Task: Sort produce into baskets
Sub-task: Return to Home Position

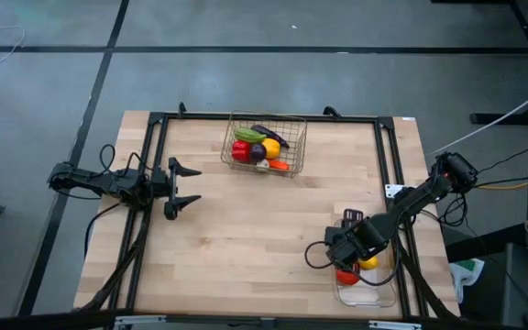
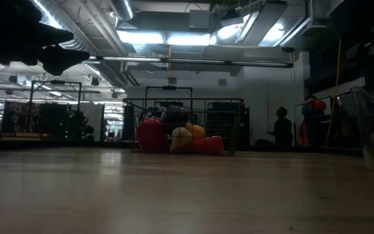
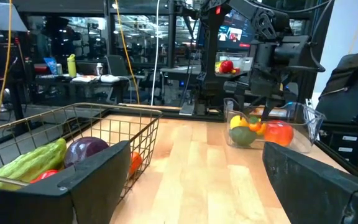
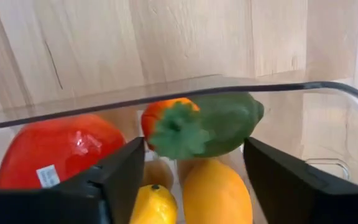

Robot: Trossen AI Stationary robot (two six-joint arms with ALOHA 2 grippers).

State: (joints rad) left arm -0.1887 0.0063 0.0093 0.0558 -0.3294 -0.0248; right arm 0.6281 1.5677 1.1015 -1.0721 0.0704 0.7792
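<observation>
Right claw (image 4: 192, 155) hung just over the clear tray (image 1: 380, 295) at the near right corner of the surface (image 1: 246, 238). Fingers spread wide, nothing between them. Tray's long axis ran near to far, and the rim crossed the wrist view just ahead of the fingertips.

Straight below the claw, inside the tray: red tomato (image 4: 55, 149), orange tomato (image 4: 166, 115) with a green leafy cap, green lime (image 4: 229, 121) touching it, lemon (image 4: 151, 205) and another yellow piece (image 4: 213, 193) beneath. All packed close together.

Left claw (image 1: 195, 184) hovered over the left side of the surface, also wide open and empty, pointing across towards the middle.

Wire basket (image 1: 230, 128) stood at the far middle edge, well apart from both claws, nearer the left one. It held a cucumber (image 3: 27, 163), a purple plum (image 3: 87, 150), and red, yellow and orange pieces.

Every piece of produce seen lay in one container or the other, so sorting looked finished. Judged the retreat to turn on the tray sitting directly under the right claw: lift first, clear of rim and fruit, then draw back towards the arm's base at the right edge.
</observation>
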